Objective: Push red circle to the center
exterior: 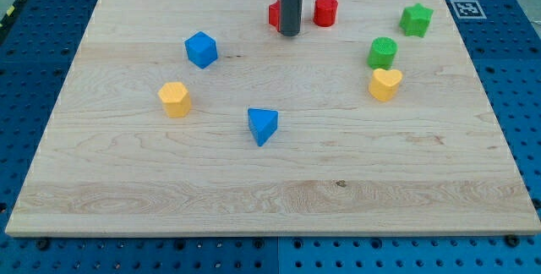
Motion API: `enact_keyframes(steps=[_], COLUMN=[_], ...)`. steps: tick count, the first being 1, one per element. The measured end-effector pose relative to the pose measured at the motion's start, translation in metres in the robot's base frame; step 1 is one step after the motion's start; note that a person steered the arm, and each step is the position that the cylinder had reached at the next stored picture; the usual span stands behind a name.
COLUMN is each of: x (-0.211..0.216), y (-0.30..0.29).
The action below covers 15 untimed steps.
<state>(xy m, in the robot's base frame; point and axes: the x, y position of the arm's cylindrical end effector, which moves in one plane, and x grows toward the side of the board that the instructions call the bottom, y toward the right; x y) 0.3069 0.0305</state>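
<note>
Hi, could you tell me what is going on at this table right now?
I am a single arm sliding blocks across a wooden board with a rod. My tip sits near the view's top, partly covering a red block, shape hidden. The red circle I must push to the center stands just to the view's right of my tip, apparently untouched. The center holds no block.

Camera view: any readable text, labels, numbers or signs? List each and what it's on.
No words, brands or numbers readable anywhere.
One sign only: a black-and-white square fiducial marker at the wooden board's corner, the view's top right; a pattern, not text.
The blocks and my tip carry no markings.
</note>
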Motion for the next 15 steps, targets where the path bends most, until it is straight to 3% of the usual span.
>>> enact_keyframes(steps=[2,3,6,8,15], x=[0.004,-0.006,-0.062,-0.064,0.027], y=[0.094,0.104,0.104,0.065,0.000])
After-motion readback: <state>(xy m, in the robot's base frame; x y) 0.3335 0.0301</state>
